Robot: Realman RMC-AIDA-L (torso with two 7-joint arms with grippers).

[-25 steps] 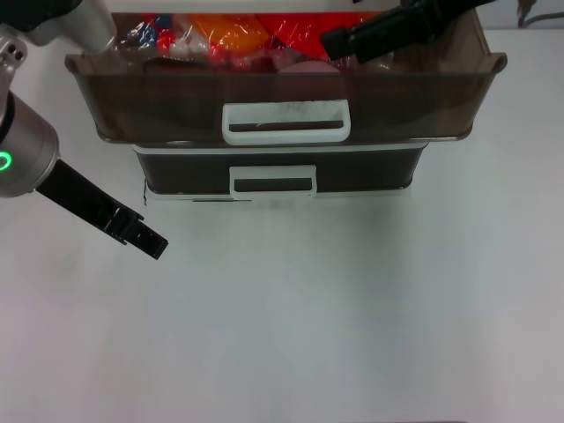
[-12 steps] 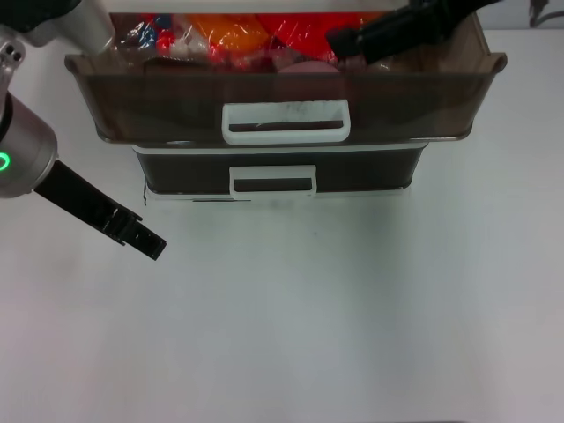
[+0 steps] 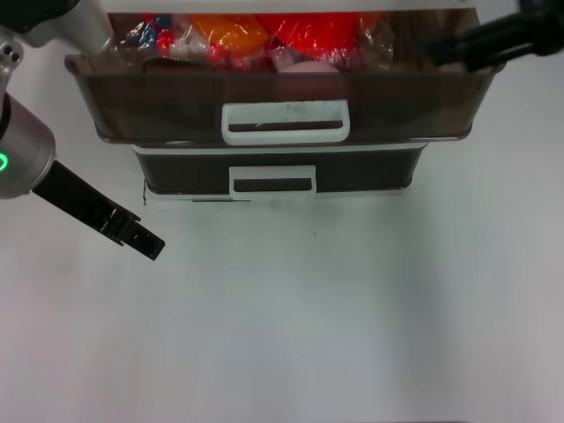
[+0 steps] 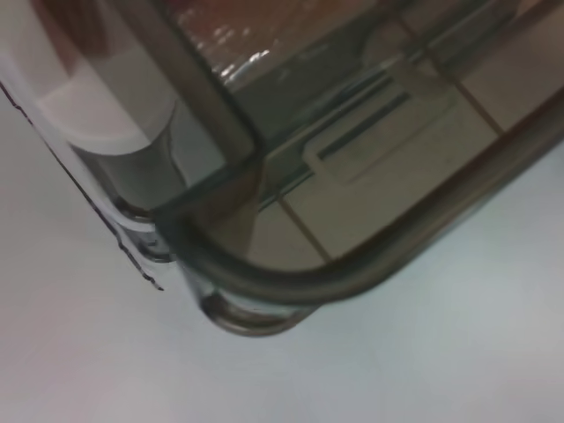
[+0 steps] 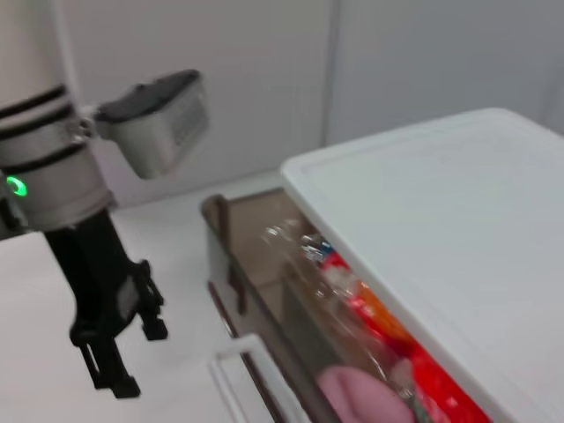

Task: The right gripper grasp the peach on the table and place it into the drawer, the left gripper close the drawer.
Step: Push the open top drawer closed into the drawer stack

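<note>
The peach (image 3: 308, 68) lies inside the open smoky-brown drawer (image 3: 176, 106), just behind its large white loop handle (image 3: 286, 122), with nothing holding it. In the right wrist view the peach (image 5: 361, 397) sits against the front wall of the drawer (image 5: 220, 238). My right gripper (image 3: 432, 48) hovers over the drawer's right end, apart from the peach. My left gripper (image 3: 152, 246) hangs open over the white table (image 3: 308, 308), left of and in front of the drawer; the left gripper (image 5: 115, 379) is empty. A corner of the drawer (image 4: 291, 282) fills the left wrist view.
Shiny orange packets (image 3: 238, 31) and red packets (image 3: 326, 31) fill the back of the drawer. Below it sits a narrower dark drawer (image 3: 370, 172) with a small white handle (image 3: 272, 181), pushed in. A white cabinet top (image 5: 441, 220) covers the unit.
My right gripper has drawn back to the right, from above the middle of the drawer to its right end. The peach stays in the drawer. The left arm has not moved.
</note>
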